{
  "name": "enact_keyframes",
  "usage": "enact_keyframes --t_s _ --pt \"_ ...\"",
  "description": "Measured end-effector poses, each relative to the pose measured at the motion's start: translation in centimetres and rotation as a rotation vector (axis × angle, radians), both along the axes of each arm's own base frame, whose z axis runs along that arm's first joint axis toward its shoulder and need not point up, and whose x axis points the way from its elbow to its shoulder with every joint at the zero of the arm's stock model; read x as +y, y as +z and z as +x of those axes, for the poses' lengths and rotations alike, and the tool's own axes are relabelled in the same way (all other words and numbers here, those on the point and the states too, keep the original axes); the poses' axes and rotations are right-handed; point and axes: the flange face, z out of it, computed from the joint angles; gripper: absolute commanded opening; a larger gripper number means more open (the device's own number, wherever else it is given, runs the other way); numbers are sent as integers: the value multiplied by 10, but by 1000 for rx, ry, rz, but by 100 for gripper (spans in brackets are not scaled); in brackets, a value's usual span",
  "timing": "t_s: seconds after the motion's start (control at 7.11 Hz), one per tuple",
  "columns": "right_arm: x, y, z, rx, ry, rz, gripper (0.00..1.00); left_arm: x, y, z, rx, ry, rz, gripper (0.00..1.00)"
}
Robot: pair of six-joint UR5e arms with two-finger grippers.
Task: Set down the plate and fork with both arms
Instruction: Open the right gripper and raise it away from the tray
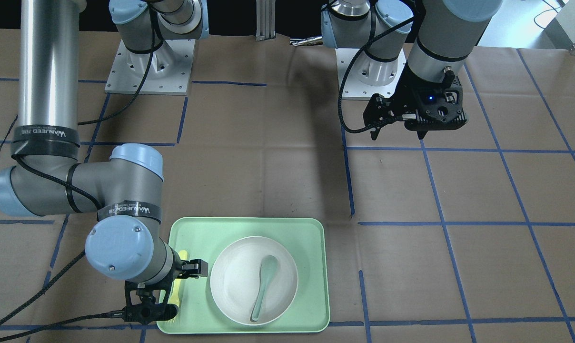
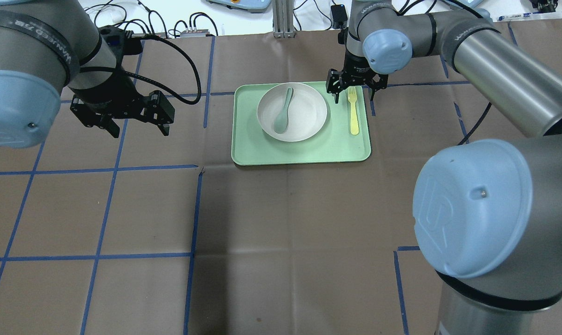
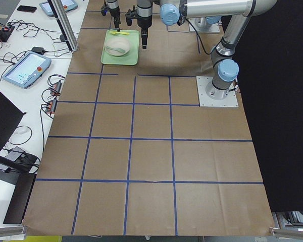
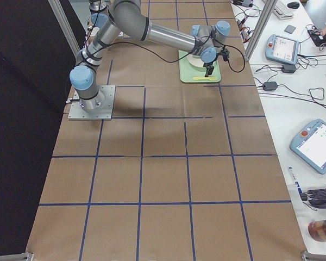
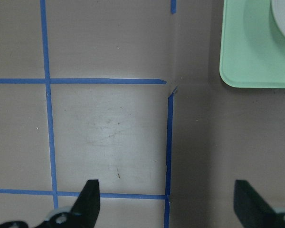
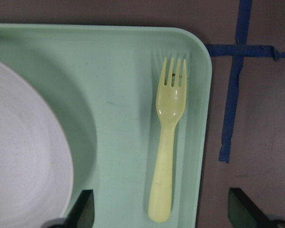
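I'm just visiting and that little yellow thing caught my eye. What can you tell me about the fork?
The fork is pale yellow, plastic-looking, with four short tines and a plain handle. It lies flat on the light-green tray, along one edge, beside the plate but apart from it. The right gripper hangs open above it, not touching.

Read "WANJEED" on the black cable strap (image 1: 129,208) around the right arm (image 1: 44,71), just behind its jaws; in the front-facing view the lettering stands upside down. The left arm (image 2: 20,51) carries the same word on its strap (image 2: 64,53), behind its jaws. An embossed "UR" mark stands on the right arm's blue joint cap (image 2: 471,204), far back from the jaws.
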Motion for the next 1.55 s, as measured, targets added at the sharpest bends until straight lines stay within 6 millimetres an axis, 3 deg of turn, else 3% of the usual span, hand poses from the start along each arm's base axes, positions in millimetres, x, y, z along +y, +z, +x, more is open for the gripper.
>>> enact_keyframes --t_s 0.42,0.7,0.84,0.99,1.27,1.55 --pt "44 105 -29 2 75 -11 100 0 0 0 1 0 0 100" --pt "84 156 -45 -1 94 -29 100 0 0 0 1 0 0 100" --pt "114 177 -48 -1 94 -45 100 0 0 0 1 0 0 100" --pt "145 190 -50 0 92 -57 100 0 0 0 1 0 0 100" --pt "198 197 -51 -4 90 -59 100 0 0 0 1 1 0 100" --pt "214 201 -55 -6 78 -48 100 0 1 0 1 0 -1 100"
